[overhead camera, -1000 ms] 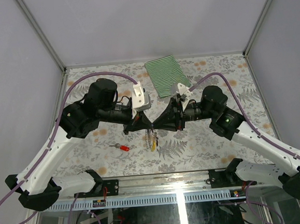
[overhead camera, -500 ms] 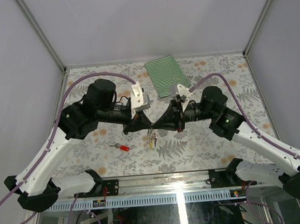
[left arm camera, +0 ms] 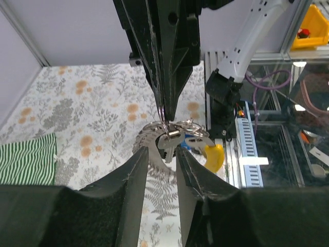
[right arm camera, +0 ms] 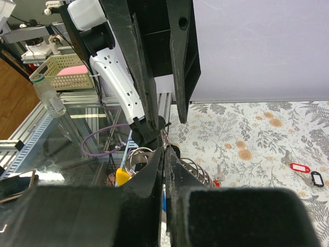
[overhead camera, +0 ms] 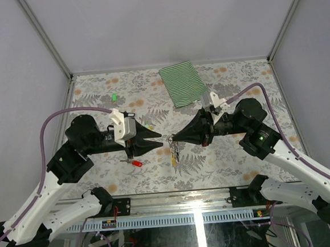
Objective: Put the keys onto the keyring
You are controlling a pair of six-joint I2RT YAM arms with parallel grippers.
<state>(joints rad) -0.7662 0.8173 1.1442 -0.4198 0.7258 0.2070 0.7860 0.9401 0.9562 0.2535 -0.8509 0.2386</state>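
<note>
The keyring (overhead camera: 170, 142) hangs in the air over the middle of the table, and my right gripper (overhead camera: 172, 138) is shut on its wire. Several keys (overhead camera: 173, 151) dangle from it, with a yellow tag (overhead camera: 174, 163) lowest. In the right wrist view the ring (right arm camera: 165, 137) sticks out just past my closed fingertips (right arm camera: 164, 152). My left gripper (overhead camera: 159, 141) faces it from the left, open, a short way off. In the left wrist view a silvery key (left arm camera: 170, 142), a blue tag (left arm camera: 193, 146) and the yellow tag (left arm camera: 213, 157) hang just beyond the parted tips of that gripper (left arm camera: 162, 150). A red-tagged key (overhead camera: 135, 162) lies on the table under the left gripper.
The green-striped folded cloth (overhead camera: 185, 83) lies at the back, right of centre. A green tag (overhead camera: 114, 96) sits at the back left. Another red tag (right arm camera: 299, 167) and a black tag (right arm camera: 317, 178) lie on the floral table (overhead camera: 236, 158). A metal rail (overhead camera: 178, 217) runs along the near edge.
My left gripper has opened, let go of the ring and pulled back to the left. My right gripper has shut on the keyring and now carries the bunch alone.
</note>
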